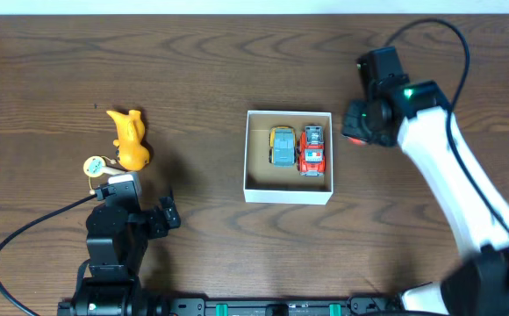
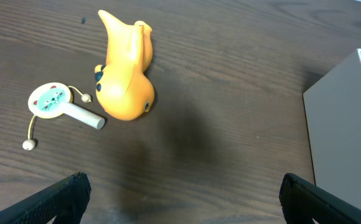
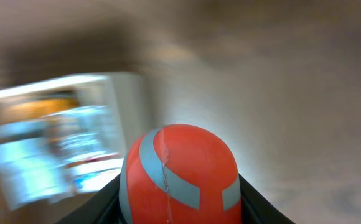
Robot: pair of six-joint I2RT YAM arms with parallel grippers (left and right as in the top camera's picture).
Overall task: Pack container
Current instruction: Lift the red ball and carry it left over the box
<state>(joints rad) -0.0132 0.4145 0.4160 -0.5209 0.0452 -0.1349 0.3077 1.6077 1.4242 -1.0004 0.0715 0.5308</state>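
Red blue-striped toy (image 3: 179, 174) sits pinched in my right fingers (image 1: 356, 132); the container (image 1: 288, 195) stands on the counter (image 1: 193, 70) near them at 9 o'clock. My left fingers (image 2: 182, 196) hang spread, farther off at its 8 o'clock.

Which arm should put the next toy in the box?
Right. The right gripper holds a red-and-blue toy just beside the container; the left gripper is open and empty near the orange toy.

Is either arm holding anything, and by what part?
The right gripper pinches a red, blue-striped rounded toy by its two sides. The left gripper is open and empty.
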